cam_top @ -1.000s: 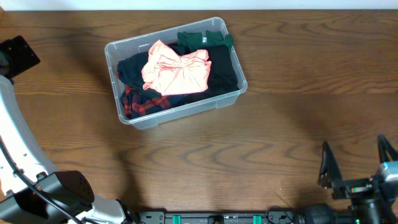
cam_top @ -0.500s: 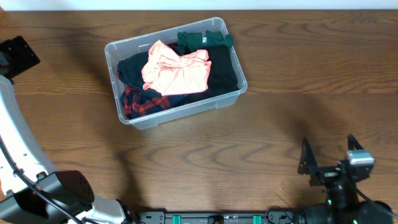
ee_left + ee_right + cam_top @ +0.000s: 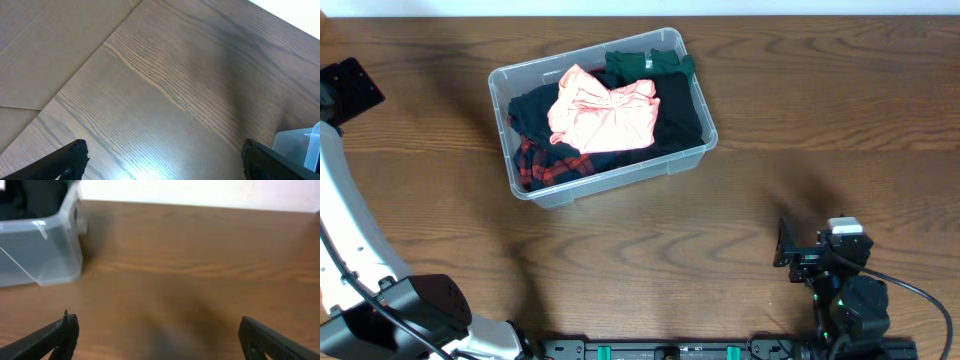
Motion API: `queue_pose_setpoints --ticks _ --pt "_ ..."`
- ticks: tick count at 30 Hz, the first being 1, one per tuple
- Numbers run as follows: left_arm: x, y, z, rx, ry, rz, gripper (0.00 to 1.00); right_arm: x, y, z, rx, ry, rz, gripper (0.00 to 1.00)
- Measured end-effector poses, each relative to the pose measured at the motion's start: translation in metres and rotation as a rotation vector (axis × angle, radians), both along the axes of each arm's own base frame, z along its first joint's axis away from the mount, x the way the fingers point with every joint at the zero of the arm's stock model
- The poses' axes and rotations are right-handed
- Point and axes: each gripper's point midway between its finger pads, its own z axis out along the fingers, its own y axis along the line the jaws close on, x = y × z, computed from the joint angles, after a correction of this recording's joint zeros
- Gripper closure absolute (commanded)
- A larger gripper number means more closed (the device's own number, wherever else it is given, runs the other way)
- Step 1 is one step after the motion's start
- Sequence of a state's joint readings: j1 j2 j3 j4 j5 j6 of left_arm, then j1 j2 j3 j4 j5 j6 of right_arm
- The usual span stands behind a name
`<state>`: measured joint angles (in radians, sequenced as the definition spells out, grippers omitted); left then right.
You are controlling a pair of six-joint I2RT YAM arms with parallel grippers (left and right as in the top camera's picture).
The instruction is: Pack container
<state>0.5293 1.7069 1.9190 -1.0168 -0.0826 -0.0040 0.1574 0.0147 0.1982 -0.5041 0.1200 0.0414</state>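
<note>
The clear plastic container point(image 3: 692, 158) stands at the back middle of the table. It holds a pink garment point(image 3: 603, 110), dark clothes point(image 3: 675, 112), a green garment point(image 3: 642, 63) and a red plaid piece point(image 3: 548, 166). My right gripper point(image 3: 810, 255) hovers low over the front right of the table, open and empty, well apart from the container. In the right wrist view point(image 3: 160, 335) its jaws stand wide and the container's corner point(image 3: 45, 255) lies ahead to the left. My left gripper point(image 3: 162, 160) is open and empty over bare wood; a container corner point(image 3: 295, 145) shows at the right.
The left arm's white link point(image 3: 350, 230) runs down the left edge of the table, with its black head point(image 3: 350, 88) at the far left. The wooden table point(image 3: 800, 120) shows bare to the right of the container.
My right gripper has moved left from the table's right front corner and turned toward the container. The container, the clothes and the left arm have not moved.
</note>
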Motion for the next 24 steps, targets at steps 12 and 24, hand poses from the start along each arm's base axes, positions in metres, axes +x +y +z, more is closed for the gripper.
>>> queue_pose_setpoints --ticks 12,24 --pt "0.0 0.0 0.0 0.0 0.0 0.0 0.02 0.0 -0.001 -0.027 -0.012 0.063 -0.005 0.01" --pt "0.0 0.0 0.0 0.0 0.0 0.0 0.02 0.0 -0.001 -0.027 -0.012 0.063 -0.006 0.01"
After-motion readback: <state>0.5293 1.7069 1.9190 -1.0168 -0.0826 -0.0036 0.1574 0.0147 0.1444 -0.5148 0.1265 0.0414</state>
